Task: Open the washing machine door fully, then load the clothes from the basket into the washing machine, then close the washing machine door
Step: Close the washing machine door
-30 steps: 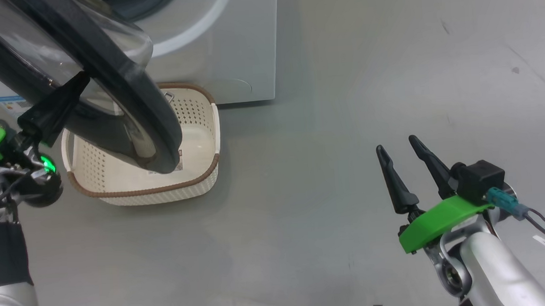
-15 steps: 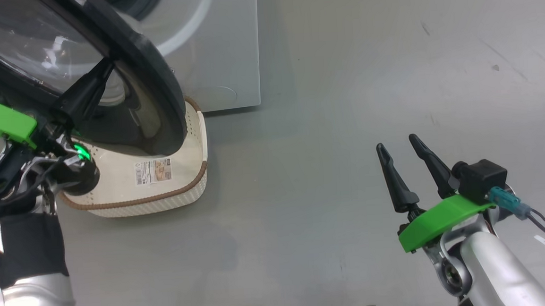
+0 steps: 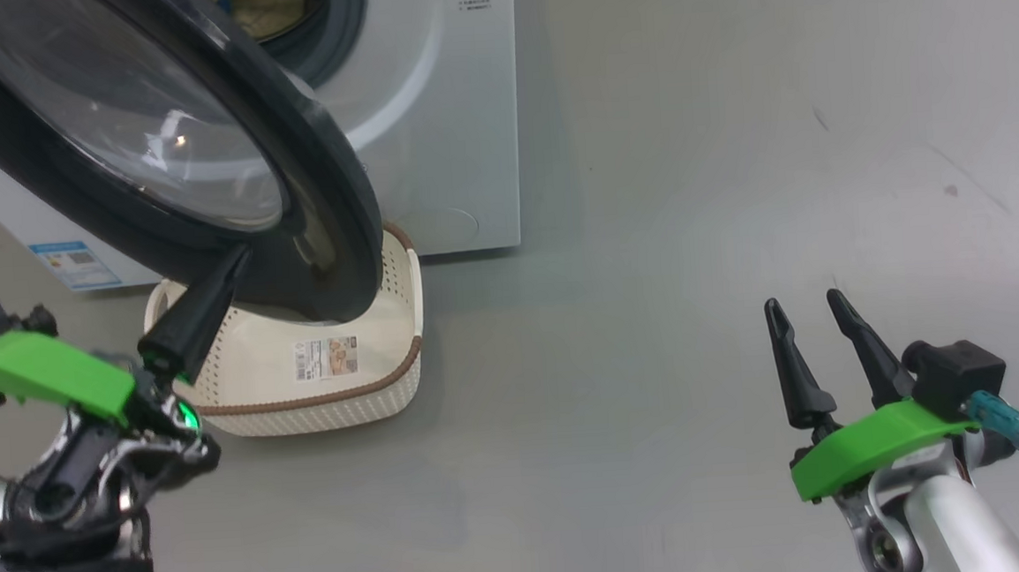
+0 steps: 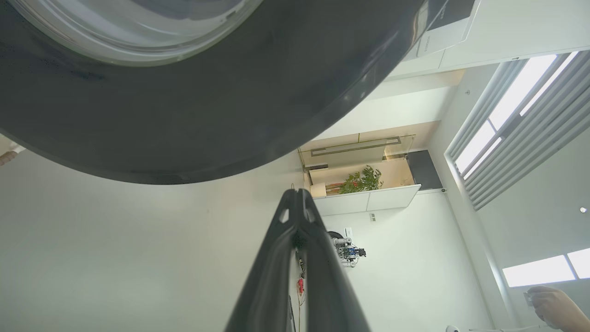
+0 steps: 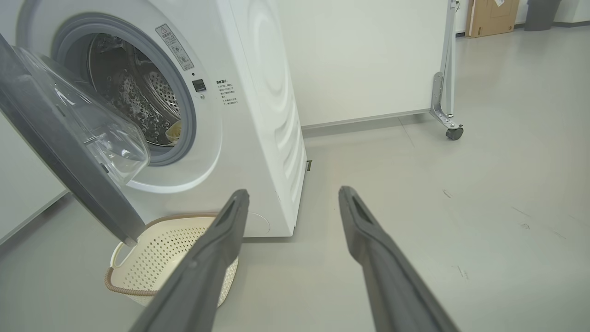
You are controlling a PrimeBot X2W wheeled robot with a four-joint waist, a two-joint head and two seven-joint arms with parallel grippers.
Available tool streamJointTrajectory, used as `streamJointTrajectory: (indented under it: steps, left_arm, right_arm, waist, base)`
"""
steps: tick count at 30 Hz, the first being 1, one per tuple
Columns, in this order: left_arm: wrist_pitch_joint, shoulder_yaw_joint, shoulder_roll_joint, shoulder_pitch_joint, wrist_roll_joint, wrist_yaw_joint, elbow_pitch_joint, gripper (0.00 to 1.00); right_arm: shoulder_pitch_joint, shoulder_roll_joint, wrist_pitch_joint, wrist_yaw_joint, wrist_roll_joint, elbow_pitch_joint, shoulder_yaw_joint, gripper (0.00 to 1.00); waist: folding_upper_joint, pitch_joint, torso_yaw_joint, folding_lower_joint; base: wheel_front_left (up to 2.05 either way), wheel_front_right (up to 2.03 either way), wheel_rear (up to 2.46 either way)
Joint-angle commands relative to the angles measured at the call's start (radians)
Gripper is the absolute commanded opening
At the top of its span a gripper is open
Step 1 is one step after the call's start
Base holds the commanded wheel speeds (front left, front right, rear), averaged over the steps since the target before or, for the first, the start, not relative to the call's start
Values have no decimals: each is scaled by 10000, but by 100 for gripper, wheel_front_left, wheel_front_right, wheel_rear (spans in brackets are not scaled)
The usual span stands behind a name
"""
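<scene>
**The washing machine door (image 3: 317, 183) ajar, clothes (image 3: 267, 4) inside**

Head view: the door hangs upper left, above the basket (image 3: 408, 363); the clothes lie within the washing machine (image 3: 454, 104). The left hand (image 3: 227, 270), clenched, points at the door's rim. The right hand (image 3: 802, 302), released, sits lower right.
Left wrist view: the rim arcs across the top.
Right wrist view: the basket sits lower left.

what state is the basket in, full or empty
Empty where visible: the basket has a bare bottom but for a sticker; the door hides its far end.
</scene>
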Motion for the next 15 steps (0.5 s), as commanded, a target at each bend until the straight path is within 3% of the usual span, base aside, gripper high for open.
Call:
streamJointTrajectory:
  steps: [1,8,12,15]
  left_arm:
    - [-240,187,381,262,150,-68,-741,0]
    - [-2631,-1448,1203,2116,2011,-68,-2409,0]
    - [-5209,-2608,1931,2634,2905,-68,-2898,0]
    - [-7417,-3585,2807,2948,3957,-68,-2690,0]
  right_arm:
    - [-77,20,-97,-29,-88,-435,115,100]
    - [275,20,-97,-29,-378,-792,-101,100]
    - [393,20,-97,-29,-469,-934,-153,100]
    - [475,20,-97,-29,-467,-1005,-153,100]
  waist:
    - [0,-378,278,0]
    - [0,-966,806,0]
    - [0,-1143,1051,0]
    - [0,-1244,1198,0]
  base:
    - [0,0,0]
    - [0,0,0]
    - [0,0,0]
    - [0,0,0]
